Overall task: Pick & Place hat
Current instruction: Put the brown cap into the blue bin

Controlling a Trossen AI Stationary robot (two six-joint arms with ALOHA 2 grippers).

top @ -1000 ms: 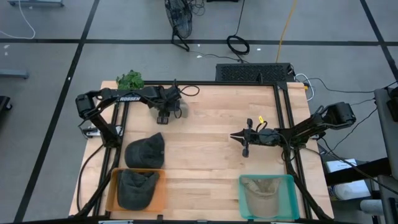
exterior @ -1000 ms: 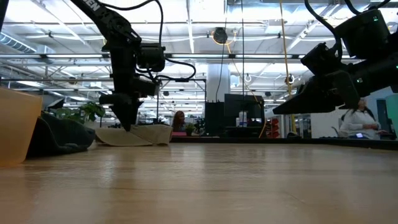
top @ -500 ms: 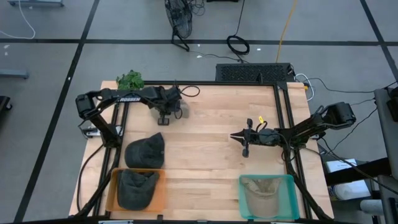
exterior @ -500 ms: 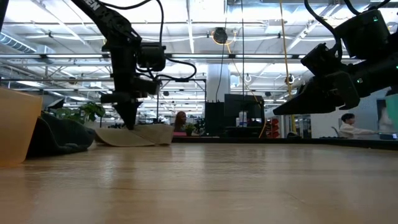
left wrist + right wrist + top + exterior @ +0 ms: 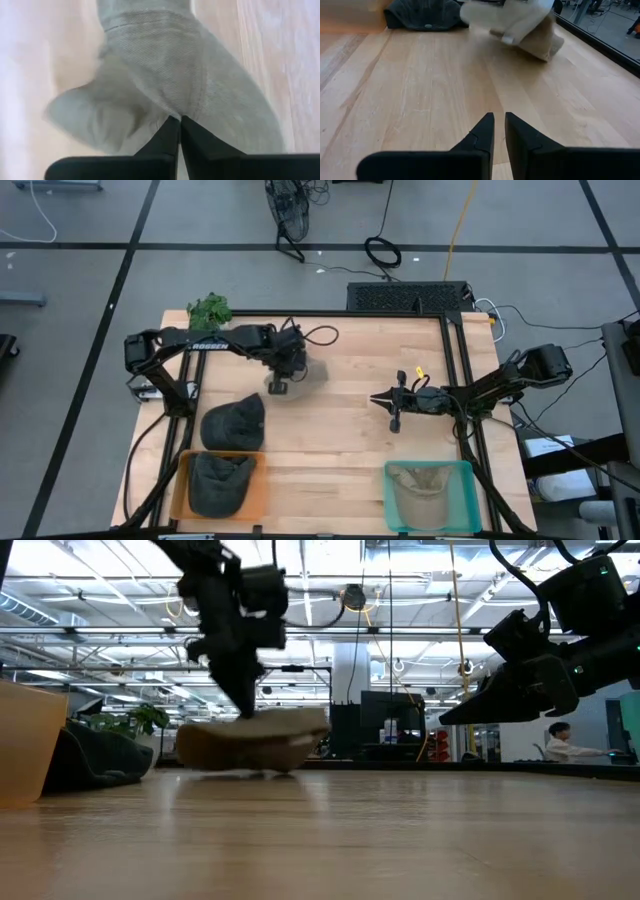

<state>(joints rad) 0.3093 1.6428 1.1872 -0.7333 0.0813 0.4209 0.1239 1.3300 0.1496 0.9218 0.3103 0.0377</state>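
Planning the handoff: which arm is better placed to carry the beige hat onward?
Left. The left gripper already has its jaws shut on the beige hat, lifting it off the table. The right gripper hovers apart at mid-table, holding nothing.

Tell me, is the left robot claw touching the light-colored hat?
Touching. The left wrist view shows the left gripper with its fingertips pinched shut on the fabric of the beige hat.

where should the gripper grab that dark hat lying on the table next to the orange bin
Probably the dark hat's raised crown, coming straight down from above. It lies flat on the table with open wood on its right, while the orange bin crowds its near edge, so a side approach there looks tight.
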